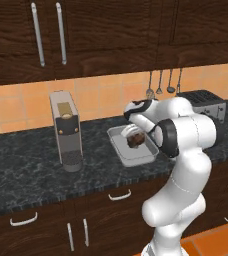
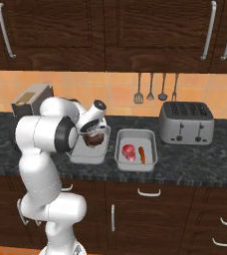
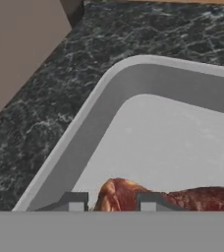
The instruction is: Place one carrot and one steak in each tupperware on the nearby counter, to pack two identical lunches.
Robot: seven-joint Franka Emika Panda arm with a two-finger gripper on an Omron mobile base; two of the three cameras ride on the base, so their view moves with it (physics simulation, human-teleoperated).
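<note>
The two-finger gripper (image 3: 112,202) grips the brown marbled steak (image 3: 182,198) over the left shallow light-grey rectangular tupperware (image 2: 85,155) on the black-grey marbled stone counter (image 2: 195,162). The right matching tray (image 2: 150,152) holds a pink-red rounded steak (image 2: 128,152) beside a slim bright-orange carrot (image 2: 142,155).

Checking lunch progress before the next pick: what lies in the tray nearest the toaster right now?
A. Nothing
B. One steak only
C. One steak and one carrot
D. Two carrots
C: in the right base view that tray holds a pink steak with a carrot beside it.
</note>
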